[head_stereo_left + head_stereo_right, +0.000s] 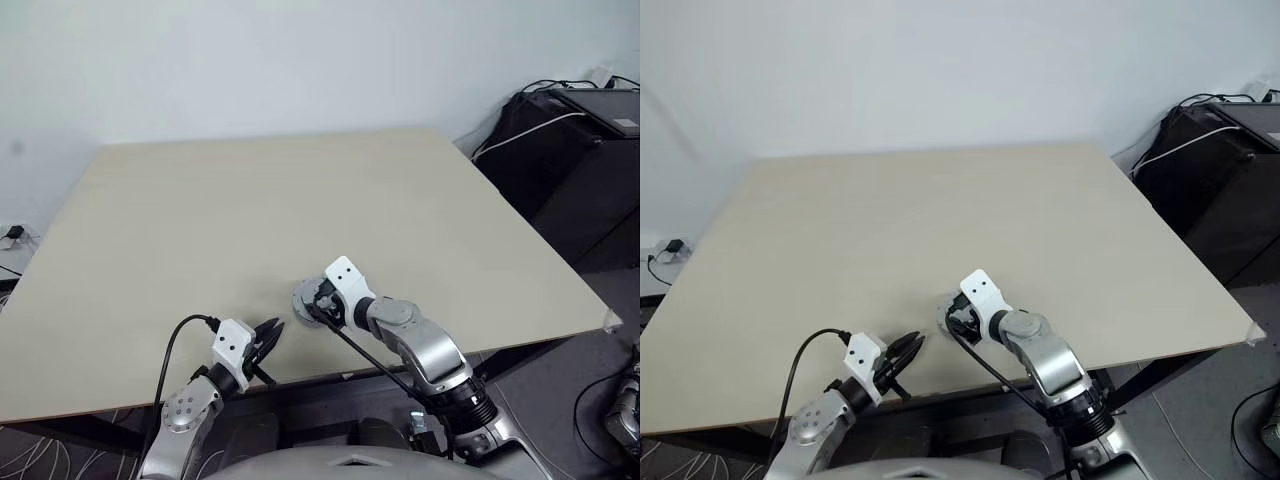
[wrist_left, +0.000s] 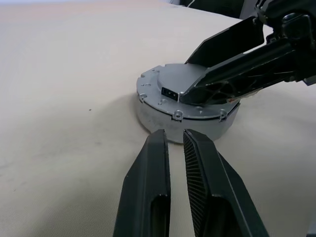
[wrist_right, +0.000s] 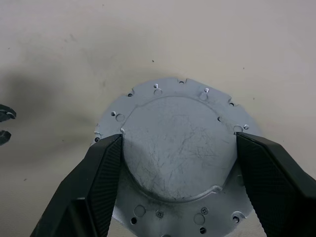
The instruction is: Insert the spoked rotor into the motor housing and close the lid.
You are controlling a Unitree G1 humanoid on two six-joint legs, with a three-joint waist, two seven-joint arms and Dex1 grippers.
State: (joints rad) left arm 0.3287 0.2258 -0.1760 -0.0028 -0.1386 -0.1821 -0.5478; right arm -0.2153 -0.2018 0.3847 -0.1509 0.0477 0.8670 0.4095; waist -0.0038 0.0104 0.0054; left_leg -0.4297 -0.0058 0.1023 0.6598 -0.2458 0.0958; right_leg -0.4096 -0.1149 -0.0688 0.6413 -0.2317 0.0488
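While my right gripper [image 3: 177,143] straddles the lid [image 3: 175,148] from above, its two black fingers [image 3: 91,182] stand wide, one at each side of the raised round hub, with the ribbed pads right at the hub's edge. I cannot tell from these views whether they press it or merely bracket it. The lid lies flat on the pale table [image 1: 250,210] near the front edge, plain grey face up, and in the left wrist view it caps a squat pale cylinder, so I judge that the motor housing sits beneath it and the closing is near done or being finished.

What the next move turns on is this: the lid's axis runs straight up, my right gripper comes down on it at a shallow slant from my side, and my fingers are set across its width. It is the nearer arm by far. My left gripper [image 1: 266,340] waits just to the left of the stack, pointing level at its side wall, its fingers nearly together and holding nothing.

The lid is dull cast metal, finely scratched on the hub, with a flat flange ringed by small holes and notches; a small dark rectangular slot shows on the top. Smooth metal like that may slip under my pads if I twist it.
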